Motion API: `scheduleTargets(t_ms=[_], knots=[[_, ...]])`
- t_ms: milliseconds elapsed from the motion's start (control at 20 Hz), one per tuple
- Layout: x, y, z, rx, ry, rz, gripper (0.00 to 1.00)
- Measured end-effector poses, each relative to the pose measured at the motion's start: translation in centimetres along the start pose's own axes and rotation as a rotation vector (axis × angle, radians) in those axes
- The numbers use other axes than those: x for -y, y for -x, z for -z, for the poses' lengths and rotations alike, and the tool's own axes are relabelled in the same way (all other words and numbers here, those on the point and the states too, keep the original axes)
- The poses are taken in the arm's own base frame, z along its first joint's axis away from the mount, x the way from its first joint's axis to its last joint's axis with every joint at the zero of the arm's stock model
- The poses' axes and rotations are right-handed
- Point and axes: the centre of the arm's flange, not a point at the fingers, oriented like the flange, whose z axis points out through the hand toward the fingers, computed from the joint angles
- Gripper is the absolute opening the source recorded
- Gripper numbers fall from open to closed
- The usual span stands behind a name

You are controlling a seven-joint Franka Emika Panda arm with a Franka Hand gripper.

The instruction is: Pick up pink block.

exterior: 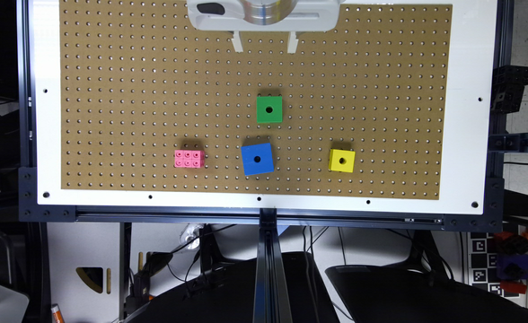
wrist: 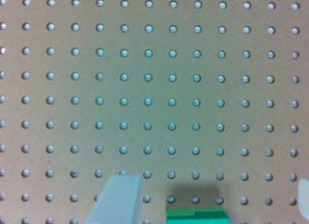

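Observation:
The pink block (exterior: 189,159), a small studded brick, lies flat on the brown pegboard (exterior: 134,89) toward the exterior view's left, near the board's front edge. My gripper (exterior: 265,48) hovers at the far edge of the board, well away from the pink block, with its two white fingers spread wide. In the wrist view my gripper (wrist: 211,192) is open, with bare pegboard (wrist: 145,89) and the green cube's edge between the fingers. One pale finger (wrist: 118,200) shows plainly there, and the other sits at the picture's edge.
A green cube (exterior: 269,109) stands mid-board, and its edge (wrist: 195,217) shows in the wrist view. A blue cube (exterior: 257,159) and a yellow cube (exterior: 341,160) sit in the pink block's row. A white frame (exterior: 466,112) borders the board.

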Motion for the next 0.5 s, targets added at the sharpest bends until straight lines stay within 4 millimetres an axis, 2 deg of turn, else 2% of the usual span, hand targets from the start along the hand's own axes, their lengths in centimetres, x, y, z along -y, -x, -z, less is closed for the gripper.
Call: scheduleTargets(t_ms=[250, 400, 500], knots=[[-0.8, -0.9, 0.1, -0.003, 0.0, -0.014, 1.0], [-1.8, -2.4, 0.5, -0.012, -0.006, -0.023, 1.0], [-2.2, -4.1, 1.0, -0.022, -0.013, -0.027, 1.0]])
